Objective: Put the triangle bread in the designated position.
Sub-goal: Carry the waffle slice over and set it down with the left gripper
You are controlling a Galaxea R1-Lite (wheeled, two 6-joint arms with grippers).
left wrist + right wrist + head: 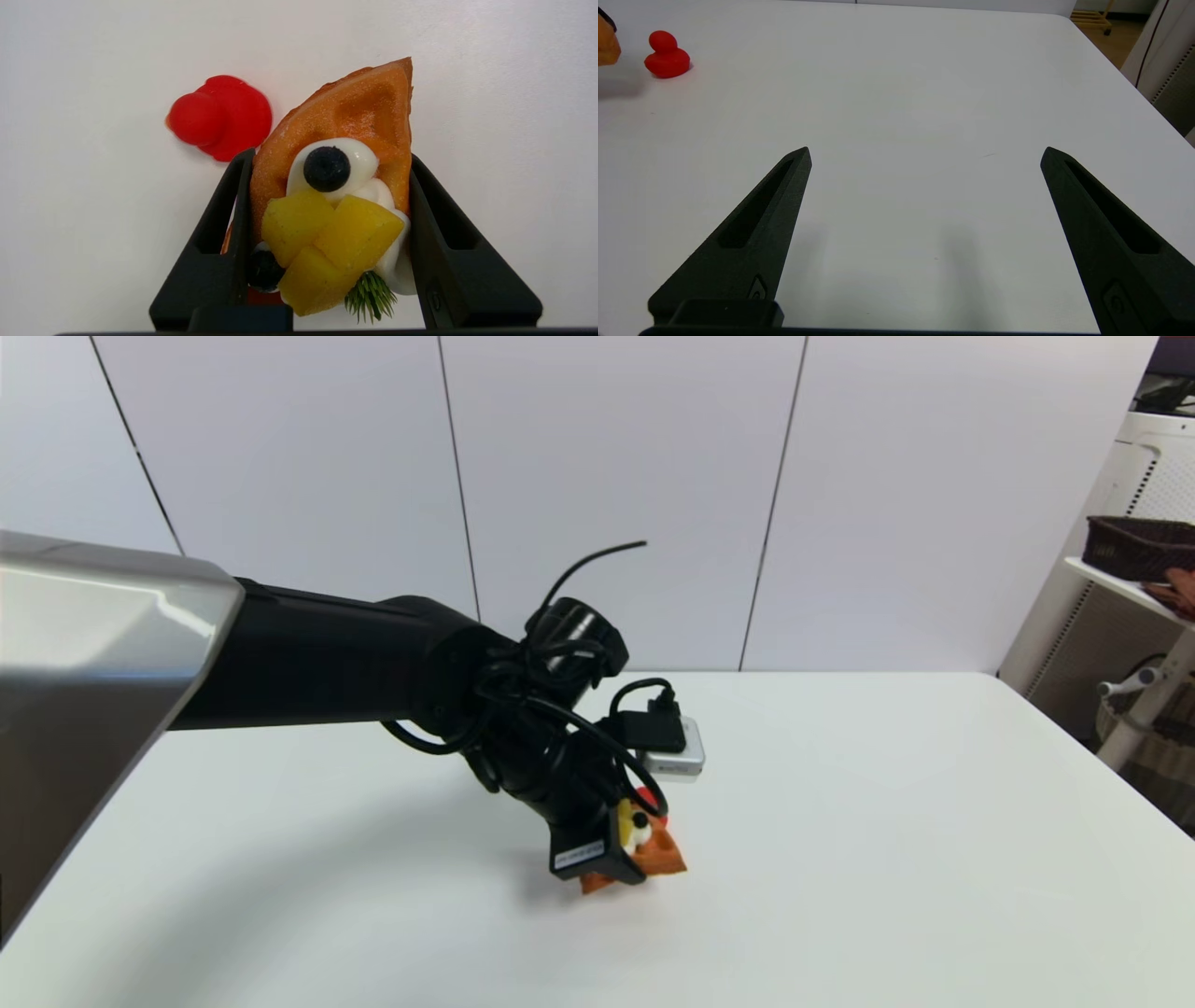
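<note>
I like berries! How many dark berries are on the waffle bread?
2. One dark berry sits on the white cream; another sits lower, beside the yellow fruit pieces. More may be hidden.

the left arm [327,658] reaches in from the left across the white worktop [887,859], its black forearm wrapped in looping cables, with a small silver camera block [674,751] at the wrist. the left hand [616,859] points down toward the middle of the worktop and grips the triangle bread [663,854], whose orange-brown corner sticks out past the black fingers, with yellow fruit, white cream and a dark berry showing just above. the bread's lower edge sits at or just above the surface; contact cannot be told. a bit of red [646,796] peeks out just behind the hand. at the far right stands a white shelf [1120,579] carrying a dark basket [1139,546].
</note>
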